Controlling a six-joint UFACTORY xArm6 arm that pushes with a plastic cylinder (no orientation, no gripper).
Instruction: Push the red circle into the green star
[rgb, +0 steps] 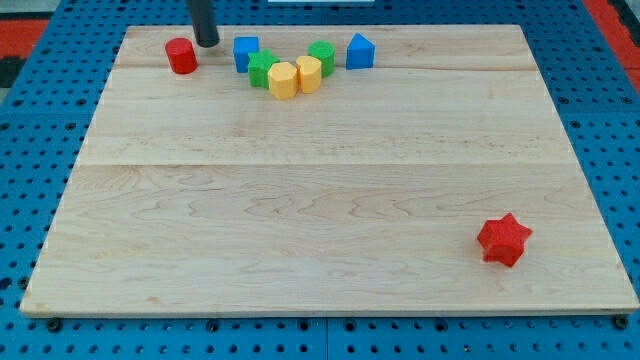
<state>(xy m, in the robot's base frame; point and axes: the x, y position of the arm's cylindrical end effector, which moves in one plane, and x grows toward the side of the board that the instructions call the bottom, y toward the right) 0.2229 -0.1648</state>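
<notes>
Wooden table (320, 200) on blue pegboard. The red circle (181, 56) is seen near the view's top left; my tip (206, 43) — a bare rod, no gripper fitted — stands just beside it, towards the green star (262, 70). A push from this side would likely drive the circle away — or the blue cube (246, 52) may be struck.

View: one camera, up high, looking down at a slant.
Sees: whole wooden board (330, 200), blue holed table (30, 150) around it.

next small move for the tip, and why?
Probably swing my tip round to the view's left of the red circle. It now sits at the circle's upper right, between it and the green star, so pushing from here would drive the circle away.
</notes>
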